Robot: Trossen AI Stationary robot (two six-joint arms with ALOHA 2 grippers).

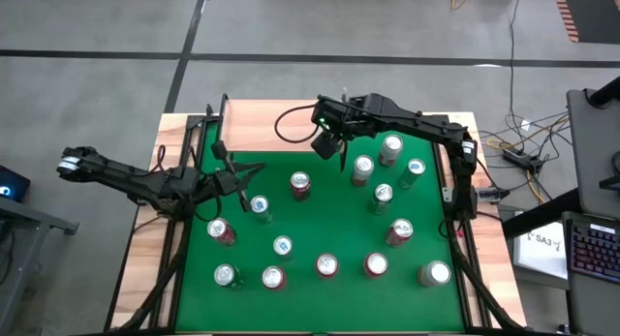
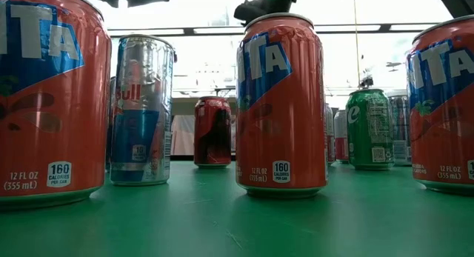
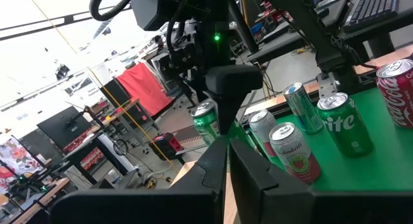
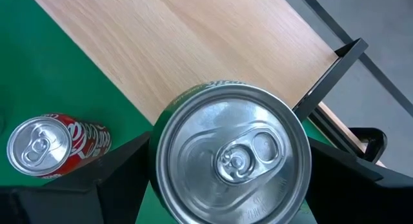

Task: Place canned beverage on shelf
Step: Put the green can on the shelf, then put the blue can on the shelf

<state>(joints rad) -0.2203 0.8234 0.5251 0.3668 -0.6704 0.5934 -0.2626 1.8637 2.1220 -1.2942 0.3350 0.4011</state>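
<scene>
A green can (image 4: pixel 229 156) with a silver top sits between the fingers of my right gripper (image 1: pixel 331 147), at the near right corner of the shelf (image 1: pixel 271 128), a light-wood board at the table's far side. In the left wrist view the same can (image 3: pixel 206 124) shows under the right gripper, its bottom hidden by my own fingers. My left gripper (image 3: pixel 227 175) is shut on nothing and held level over the table's left part (image 1: pixel 244 186). My right gripper has the green can between its two fingers (image 4: pixel 122 169), one on each side of the can's wall just under the top rim (image 4: pixel 169 111). The fingers slant down from above. The can is upright. Whether its bottom rests on anything is hidden.
Many more cans stand on the green table top (image 1: pixel 329 220): a red one (image 4: pixel 48 143) close to the held can, a Sprite can (image 3: pixel 345 124) and others at the right, orange cans (image 2: pixel 281 101) along the near edge. A black metal leg (image 4: pixel 335 59) edges the board.
</scene>
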